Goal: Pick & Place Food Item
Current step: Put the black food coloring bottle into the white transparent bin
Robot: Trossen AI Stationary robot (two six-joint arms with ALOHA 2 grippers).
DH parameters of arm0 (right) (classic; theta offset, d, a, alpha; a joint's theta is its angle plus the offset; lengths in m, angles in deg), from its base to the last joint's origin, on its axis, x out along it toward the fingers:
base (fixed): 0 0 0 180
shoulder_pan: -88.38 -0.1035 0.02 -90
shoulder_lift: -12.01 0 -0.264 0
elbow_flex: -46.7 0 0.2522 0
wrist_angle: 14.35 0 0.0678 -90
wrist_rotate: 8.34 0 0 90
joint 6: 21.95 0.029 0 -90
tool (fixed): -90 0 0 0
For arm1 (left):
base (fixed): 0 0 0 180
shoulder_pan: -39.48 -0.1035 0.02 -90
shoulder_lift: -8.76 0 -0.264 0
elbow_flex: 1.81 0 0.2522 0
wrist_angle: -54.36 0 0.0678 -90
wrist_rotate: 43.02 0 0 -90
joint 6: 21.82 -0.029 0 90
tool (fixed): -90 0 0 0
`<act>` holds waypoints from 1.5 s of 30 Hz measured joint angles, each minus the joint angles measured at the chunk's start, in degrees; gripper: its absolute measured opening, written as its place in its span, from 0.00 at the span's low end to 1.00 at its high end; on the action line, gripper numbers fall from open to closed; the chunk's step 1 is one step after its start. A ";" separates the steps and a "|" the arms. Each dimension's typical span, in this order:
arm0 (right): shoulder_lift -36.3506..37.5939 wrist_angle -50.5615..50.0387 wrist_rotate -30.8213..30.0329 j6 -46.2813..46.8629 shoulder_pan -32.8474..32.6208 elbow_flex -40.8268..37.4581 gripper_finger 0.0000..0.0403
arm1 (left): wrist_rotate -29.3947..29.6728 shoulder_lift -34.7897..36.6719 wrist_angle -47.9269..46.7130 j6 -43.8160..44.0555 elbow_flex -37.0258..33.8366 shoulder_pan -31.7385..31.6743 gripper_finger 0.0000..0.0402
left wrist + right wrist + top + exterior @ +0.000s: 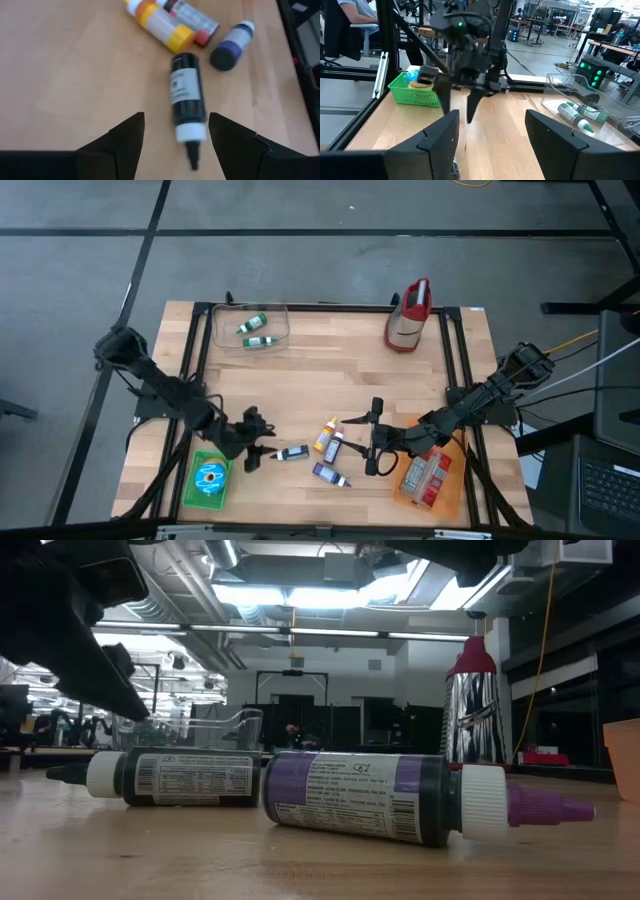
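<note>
A black bottle [187, 92] with a white cap lies on its side on the wooden table [330, 380]; it also shows in the high view [291, 452] and the low view [170, 778]. My left gripper [176, 125] is open just above and short of the bottle's cap end, one finger on either side of it, touching nothing; the high view puts my left gripper [255, 445] left of the bottle. A yellow-capped bottle [160, 22], a dark-labelled bottle [192, 17] and a purple bottle [400, 798] lie beyond. My right gripper [375, 445] waits open right of the bottles.
A green basket [208, 480] with a blue-iced donut stands near the left front corner. A clear bin [250, 328] holding two green bottles stands at the far left, a red and silver container [410, 315] at the far right, an orange tray [430, 480] with a red packet at the near right.
</note>
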 joint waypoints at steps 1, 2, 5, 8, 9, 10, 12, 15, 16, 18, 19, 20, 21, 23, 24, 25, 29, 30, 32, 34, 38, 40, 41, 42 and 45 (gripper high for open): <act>0.00 0.00 0.00 0.00 0.00 0.00 0.57 | -0.23 -1.42 1.83 0.36 0.01 0.15 0.54; 0.00 0.00 0.00 0.00 0.00 0.00 0.57 | -1.02 -2.70 2.92 0.60 0.14 0.13 0.54; 0.00 0.00 0.00 0.00 0.00 0.00 0.57 | -4.12 -6.23 3.00 1.97 2.00 0.11 0.54; 0.00 0.00 0.00 0.00 0.01 0.00 0.57 | -6.72 -8.95 2.96 2.13 4.14 0.11 0.54; 0.00 0.00 0.00 0.00 0.00 0.00 0.57 | -7.26 -9.63 2.93 2.10 4.80 0.11 0.54; 0.00 0.00 0.00 0.02 0.00 0.00 0.57 | -7.47 -10.20 2.81 1.98 5.39 0.11 0.54; 0.00 0.00 0.00 0.20 0.00 0.00 0.57 | -7.53 -11.16 2.72 1.50 6.55 0.11 0.54; 0.00 -0.02 0.00 0.22 0.01 0.00 0.57 | -7.65 -12.53 1.20 1.48 7.44 0.11 0.54; 0.00 -0.02 0.00 0.23 0.01 0.00 0.57 | -7.68 -12.96 0.11 1.72 7.51 0.11 0.54; 0.00 -0.02 0.00 0.24 0.01 0.00 0.57 | -7.71 -14.10 -1.22 3.22 7.56 0.11 0.54; 0.00 -0.04 0.03 0.24 0.02 0.00 0.57 | -7.73 -14.60 -1.86 4.14 7.56 0.11 0.54; 0.00 -0.02 0.32 0.26 0.00 0.00 0.57 | -7.70 -15.12 -2.09 4.96 7.56 0.11 0.54; 0.00 -0.02 0.94 0.27 0.00 0.00 0.57 | -7.39 -15.49 -2.10 5.82 7.62 0.11 0.54; 0.00 -0.04 1.33 0.39 0.02 0.00 0.57 | -6.83 -16.15 -1.70 6.33 7.76 0.13 0.54; 0.00 -0.03 1.33 0.39 0.00 0.00 0.57 | -6.55 -16.36 -1.47 6.42 7.80 0.13 0.54; 0.00 -0.02 1.33 0.41 0.00 0.00 0.57 | -6.24 -16.43 -1.32 6.48 7.80 0.13 0.54; 0.00 -0.04 1.33 0.39 0.00 0.00 0.57 | -5.83 -16.33 -1.26 6.48 7.78 0.13 0.54; 0.00 -0.04 1.33 0.39 0.02 0.00 0.57 | -5.85 -16.32 -1.26 6.48 7.76 0.09 0.54; 0.00 -0.04 1.33 0.39 0.01 0.00 0.57 | -5.82 -16.32 -1.36 6.48 7.76 -0.17 0.54; 0.00 -0.04 1.36 0.39 0.02 0.00 0.57 | -5.80 -16.32 -1.48 6.48 7.76 -0.54 0.54; 0.00 -0.04 1.50 0.46 0.00 0.00 0.57 | -5.60 -16.32 -1.58 6.48 7.72 -1.48 0.53; 0.00 -0.07 1.51 0.48 0.01 0.00 0.57 | -5.54 -16.32 -1.66 6.23 7.69 -1.82 0.52; 0.00 -0.04 1.50 0.50 0.01 0.00 0.57 | -5.52 -16.32 -1.73 6.02 7.69 -1.95 0.50; 0.00 -0.04 1.50 0.53 0.00 0.00 0.57 | -5.54 -16.32 -1.79 5.71 7.69 -2.03 0.48; 0.00 -0.04 1.49 0.61 0.02 0.00 0.57 | -5.58 -16.32 -1.98 5.32 7.63 -2.12 0.40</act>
